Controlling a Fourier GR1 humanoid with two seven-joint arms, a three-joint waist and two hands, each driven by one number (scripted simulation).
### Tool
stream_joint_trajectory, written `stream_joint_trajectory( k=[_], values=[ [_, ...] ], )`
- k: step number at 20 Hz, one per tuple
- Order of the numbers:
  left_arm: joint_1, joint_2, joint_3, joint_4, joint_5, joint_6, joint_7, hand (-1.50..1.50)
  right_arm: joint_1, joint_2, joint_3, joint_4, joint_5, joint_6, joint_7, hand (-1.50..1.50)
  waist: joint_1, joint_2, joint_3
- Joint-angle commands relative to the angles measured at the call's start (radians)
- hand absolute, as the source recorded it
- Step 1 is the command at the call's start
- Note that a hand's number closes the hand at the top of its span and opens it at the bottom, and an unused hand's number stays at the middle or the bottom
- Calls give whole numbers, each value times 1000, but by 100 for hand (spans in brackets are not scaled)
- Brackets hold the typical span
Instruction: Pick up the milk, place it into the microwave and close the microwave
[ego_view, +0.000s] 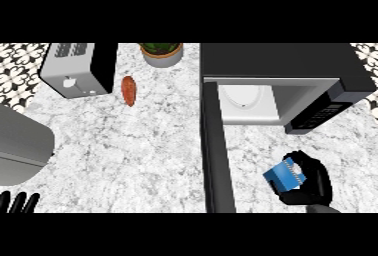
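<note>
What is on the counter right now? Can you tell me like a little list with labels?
milk: blue carton, held in the right hand, in front of the microwave
door: swung open toward the robot
inside microwave: no milk yet
left hand: open, resting at the lower left edge
toaster: back left
potted plant: back middle
orange-red food: lying beside the toaster

Blue milk (284, 176), black right hand (320, 186), black microwave (280, 60), white-grey marbled counter (148, 150), silver toaster (70, 70)
</note>
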Motion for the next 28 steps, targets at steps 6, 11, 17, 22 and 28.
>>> stream_joint_trajectory(
  k=[6, 11, 17, 22, 28],
  values=[
    [54, 2, 59, 43, 25, -60, -91, -150, 146, -54, 86, -323, -3, 79, 142, 150, -8, -3, -1],
    [44, -23, 12, 9, -3, -52, -39, -150, 305, -33, 133, -595, -4, 15, 274, 150, -11, -3, -1],
    [-8, 3, 100, 9, 84, -67, 2, -150, 395, 34, 186, -874, -20, -107, 466, 150, -11, -1, -1],
    [86, 0, 129, 25, 97, -142, -58, -150, 374, 97, 240, -953, 22, -207, 575, 150, -2, -1, -1],
    [85, 4, 187, 7, 144, -156, -29, -150, 242, 158, 280, -929, 130, -304, 599, 150, 1, 0, 0]
  ],
)
